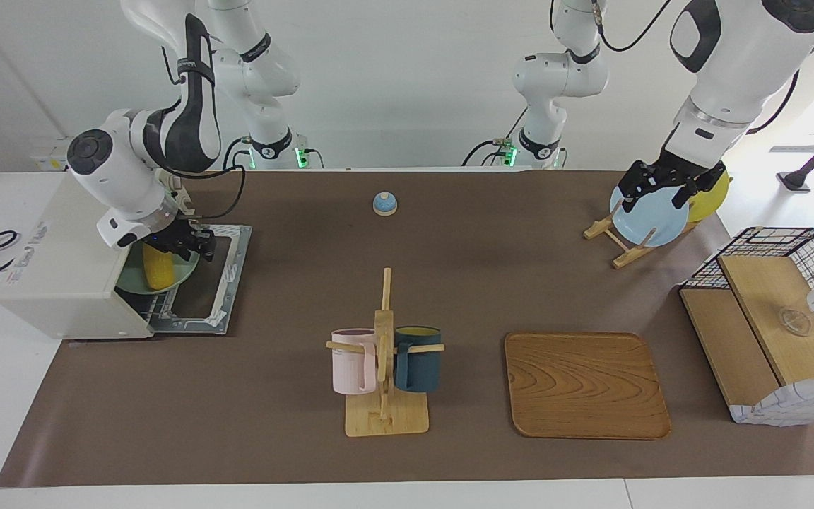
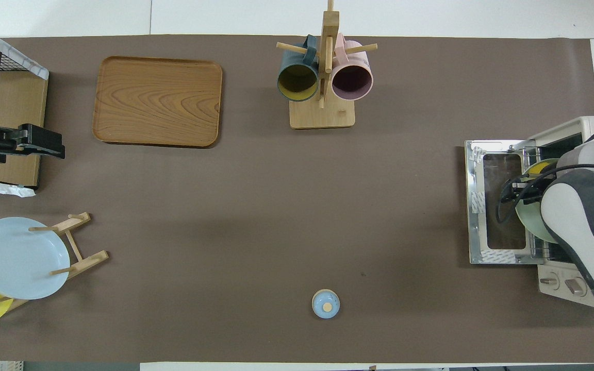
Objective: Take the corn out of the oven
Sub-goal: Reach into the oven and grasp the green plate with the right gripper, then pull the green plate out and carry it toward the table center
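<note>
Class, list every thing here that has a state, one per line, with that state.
Oven: door down, open.
Corn: on green plate inside oven.
Right gripper: at the corn.
Left gripper: open, waiting over table.
Mugs: hung on rack.
Tray: empty.

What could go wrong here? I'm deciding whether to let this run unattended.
1. The corn lies loose on a green plate on the oven rack; a poor grip by the right pincer could roll it off or drag the plate out.
2. The right pincer works just above the dropped door and could bump it.

The left pincer waits over the table.
</note>
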Tool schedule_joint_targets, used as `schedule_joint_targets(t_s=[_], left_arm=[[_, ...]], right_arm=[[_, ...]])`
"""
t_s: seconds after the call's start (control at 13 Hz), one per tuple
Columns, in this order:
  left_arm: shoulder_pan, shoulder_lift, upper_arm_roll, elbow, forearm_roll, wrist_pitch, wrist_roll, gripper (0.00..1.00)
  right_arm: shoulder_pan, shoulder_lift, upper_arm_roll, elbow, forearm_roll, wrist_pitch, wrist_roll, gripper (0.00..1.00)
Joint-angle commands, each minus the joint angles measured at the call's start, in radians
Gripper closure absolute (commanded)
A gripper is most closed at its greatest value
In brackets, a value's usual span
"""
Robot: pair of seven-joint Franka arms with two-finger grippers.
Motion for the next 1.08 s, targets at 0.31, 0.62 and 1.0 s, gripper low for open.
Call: schedule_joint_targets(t_s=[0.31, 0.62, 1.0], left_arm=[[0.009, -0.01, -0.004, -0.014, 0.014, 0.017, 0.003, 0.0], [0.009, -0.01, -0.004, -0.014, 0.014, 0.017, 0.003, 0.0], [0.009, -0.01, -0.004, -0.014, 0.014, 0.021, 0.005, 0.0]], right_arm=[[-0.011, -0.044, 0.009, -0.067, -0.1, 0.037, -0.055, 1.0], [0.088, -0.024, 0.013, 0.002, -0.126, -0.011, -0.023, 1.0], [0.338, 0.061, 0.016, 0.212, -0.137, -0.136, 0.247, 1.0]])
